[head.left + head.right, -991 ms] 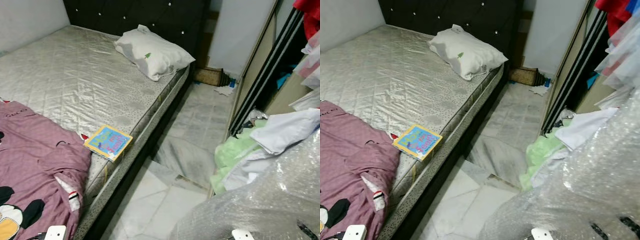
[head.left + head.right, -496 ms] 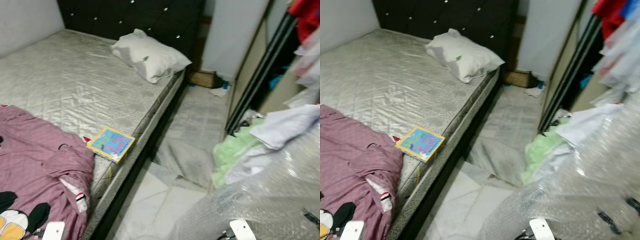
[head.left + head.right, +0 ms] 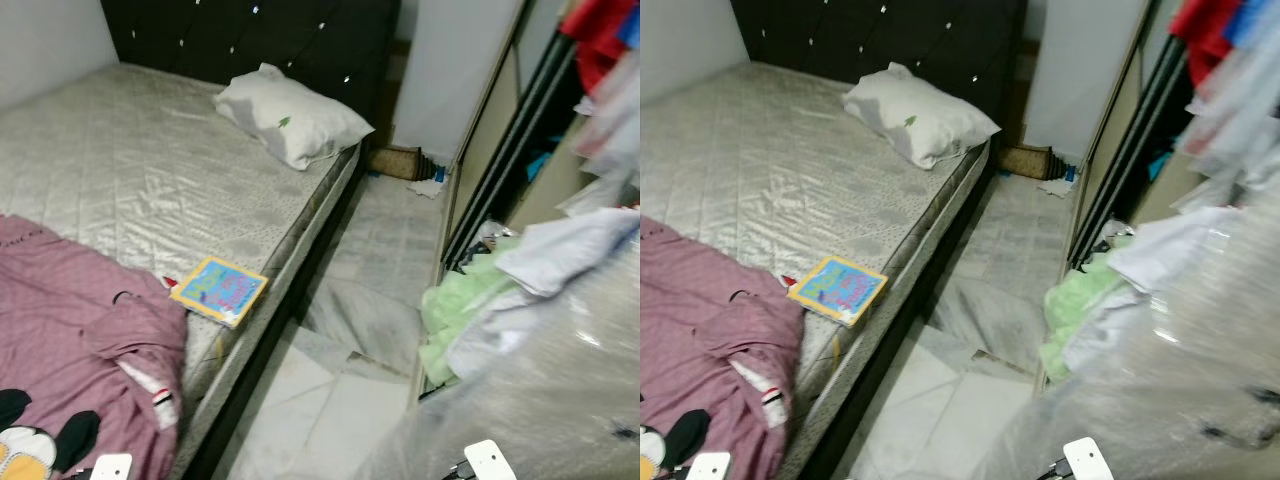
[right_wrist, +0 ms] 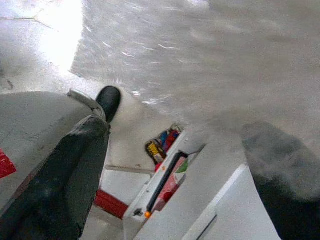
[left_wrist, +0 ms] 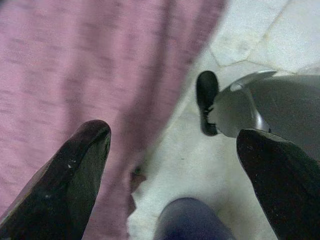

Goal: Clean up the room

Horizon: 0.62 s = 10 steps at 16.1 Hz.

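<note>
Bed (image 3: 150, 170) with bare quilted silver mattress takes the left side, dark tufted headboard (image 3: 250, 40) behind it. Pink-purple blanket (image 3: 70, 330) with cartoon mouse print is heaped on the near left part of the mattress. Sheet of bubble wrap (image 3: 540, 400) covers the lower right. White pillow (image 3: 290, 115) with a small green mark lies by the headboard, near the bed's right edge. Pile of clothes (image 3: 500, 300), light green and white, sits in the open sliding wardrobe, spilling beside the bubble wrap. More clothes hang upper right, red among them, blurred. Pale tiled floor (image 3: 330, 400) runs between bed and wardrobe. Colourful blue-yellow book (image 3: 219, 289) lies flat at the mattress edge, just beside the blanket. Small woven basket (image 3: 395, 160) stands on the floor by the far wall.

Left gripper (image 5: 175, 175) is moving, fingers spread wide, nothing between them, over blanket edge and floor. Right gripper (image 4: 175, 170) is also moving, fingers wide apart and empty, by the bubble wrap.
</note>
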Motion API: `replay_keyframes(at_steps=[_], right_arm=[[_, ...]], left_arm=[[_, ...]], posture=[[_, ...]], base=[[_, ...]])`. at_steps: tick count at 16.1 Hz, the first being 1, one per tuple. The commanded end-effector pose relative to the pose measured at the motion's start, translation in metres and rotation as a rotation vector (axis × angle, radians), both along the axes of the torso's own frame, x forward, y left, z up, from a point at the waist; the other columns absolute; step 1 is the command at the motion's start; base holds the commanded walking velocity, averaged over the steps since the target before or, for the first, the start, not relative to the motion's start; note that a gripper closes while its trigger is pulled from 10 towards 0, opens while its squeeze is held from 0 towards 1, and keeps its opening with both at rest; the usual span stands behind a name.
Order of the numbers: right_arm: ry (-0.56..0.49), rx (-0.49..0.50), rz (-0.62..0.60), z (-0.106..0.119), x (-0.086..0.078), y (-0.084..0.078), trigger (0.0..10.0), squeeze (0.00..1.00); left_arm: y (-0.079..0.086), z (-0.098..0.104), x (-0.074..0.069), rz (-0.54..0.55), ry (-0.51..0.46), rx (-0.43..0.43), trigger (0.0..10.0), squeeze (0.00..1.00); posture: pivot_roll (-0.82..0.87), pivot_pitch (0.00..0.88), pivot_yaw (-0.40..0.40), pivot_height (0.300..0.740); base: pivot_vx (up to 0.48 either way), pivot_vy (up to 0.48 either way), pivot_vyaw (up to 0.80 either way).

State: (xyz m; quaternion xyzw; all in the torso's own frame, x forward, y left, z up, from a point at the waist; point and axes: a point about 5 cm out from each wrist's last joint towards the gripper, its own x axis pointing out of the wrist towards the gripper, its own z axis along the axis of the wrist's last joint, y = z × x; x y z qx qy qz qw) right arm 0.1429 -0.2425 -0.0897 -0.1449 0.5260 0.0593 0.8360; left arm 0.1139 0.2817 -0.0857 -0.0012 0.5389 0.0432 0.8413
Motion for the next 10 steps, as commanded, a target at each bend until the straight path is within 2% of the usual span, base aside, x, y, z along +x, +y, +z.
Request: replay_keyframes(at_steps=[1, 2, 10], right_arm=[[0.003, -0.002, 0.008, 0.0004, 0.0005, -0.0007, 10.0, 0.0], [0.003, -0.003, 0.008, 0.0004, 0.0006, -0.0008, 10.0, 0.0], [-0.01, -0.012, -0.007, 0.0006, 0.0007, -0.0014, 10.0, 0.0]], left_arm=[[0.0014, 0.0011, 0.0019, 0.004, -0.007, 0.001, 10.0, 0.0], [0.0014, 0.0014, 0.0026, 0.0, -0.013, 0.004, 10.0, 0.0], [0.0017, 0.0013, 0.002, 0.002, -0.01, 0.006, 10.0, 0.0]], posture=[[-0.1, 0.04, -0.039, 0.74], [-0.1, 0.04, -0.039, 0.74], [-0.09, 0.043, -0.041, 0.74]], base=[[0.0, 0.48, 0.0], [0.0, 0.289, 0.0], [0.0, 0.0, 0.0]])
